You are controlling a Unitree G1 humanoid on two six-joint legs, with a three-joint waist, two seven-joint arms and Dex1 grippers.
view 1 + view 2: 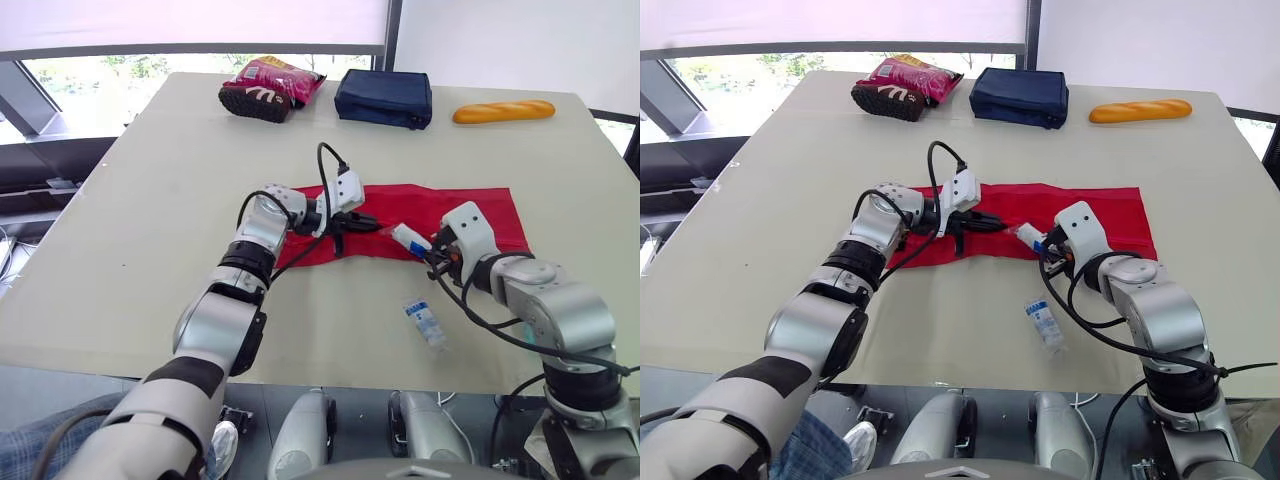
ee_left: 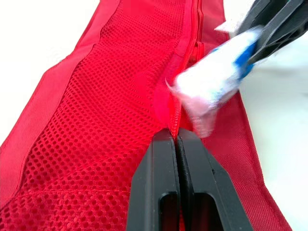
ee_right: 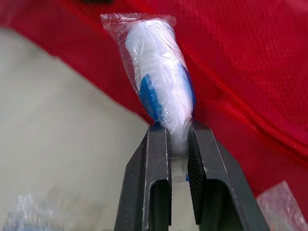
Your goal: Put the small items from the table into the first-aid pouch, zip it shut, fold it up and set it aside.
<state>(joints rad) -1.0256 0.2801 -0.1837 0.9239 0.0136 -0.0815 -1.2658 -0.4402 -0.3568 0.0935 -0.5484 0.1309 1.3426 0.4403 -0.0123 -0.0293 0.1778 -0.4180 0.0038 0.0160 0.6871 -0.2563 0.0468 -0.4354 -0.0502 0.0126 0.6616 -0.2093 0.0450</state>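
The red first-aid pouch (image 1: pixel 470 215) lies unfolded across the middle of the table, its mesh lining (image 2: pixel 106 110) facing up. My left gripper (image 1: pixel 372 224) is shut on the pouch's fabric beside the zipper line (image 2: pixel 196 29), and its fingertips (image 2: pixel 166 144) are pressed together. My right gripper (image 1: pixel 432 255) is shut on a small white-and-blue wrapped packet (image 3: pixel 161 72). It holds the packet (image 1: pixel 410 238) tilted at the pouch's near edge, just right of the left gripper. A second wrapped packet (image 1: pixel 425 322) lies flat on the table in front of the pouch.
At the far edge of the table stand a navy pouch (image 1: pixel 384 97), a bread loaf (image 1: pixel 503 111), and a pink snack bag (image 1: pixel 290 75) with a dark shoe (image 1: pixel 255 102) in front of it. The table's near edge (image 1: pixel 330 378) runs in front of the loose packet.
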